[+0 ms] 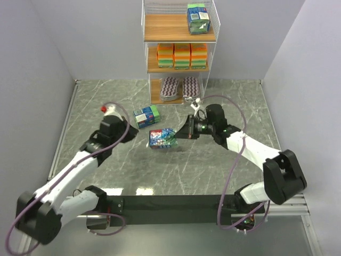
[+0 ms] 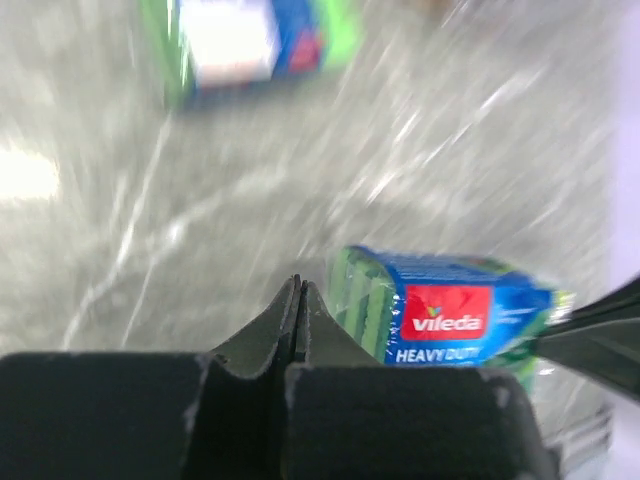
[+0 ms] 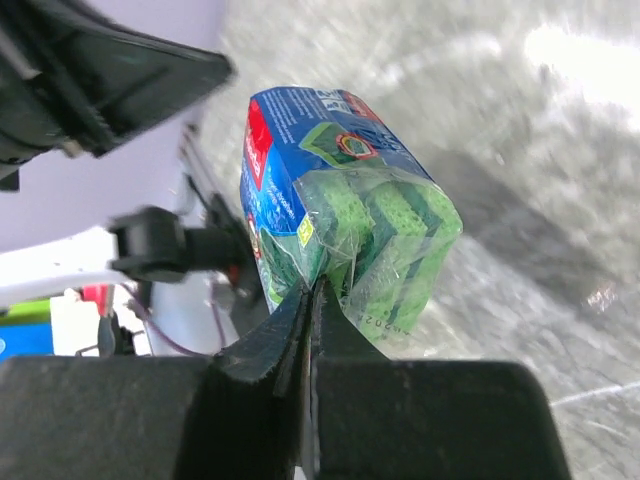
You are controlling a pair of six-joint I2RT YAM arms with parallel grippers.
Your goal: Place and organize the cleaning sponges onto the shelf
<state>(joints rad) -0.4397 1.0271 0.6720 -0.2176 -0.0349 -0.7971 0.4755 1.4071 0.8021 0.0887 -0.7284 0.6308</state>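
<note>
Jaws closed: left gripper (image 2: 300,298) empty, right gripper (image 3: 310,296) seemingly pinching Vileda sponge pack (image 3: 335,190) wrapper; shelf (image 1: 169,34) mostly filled, second pack (image 1: 146,116) unplaced, centre-left.

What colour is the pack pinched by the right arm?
The pack is blue-printed with green showing through; clearest in the right wrist view.

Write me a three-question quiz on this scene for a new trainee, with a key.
1. True or false: the left gripper is holding something.
2. Which board of the shelf holds the orange blocks? A) top B) middle C) bottom
3. What is the right gripper pinching?
Key: 1. False: its jaws are shut and empty. 2. B. 3. The wrapper edge of the Vileda pack.
</note>
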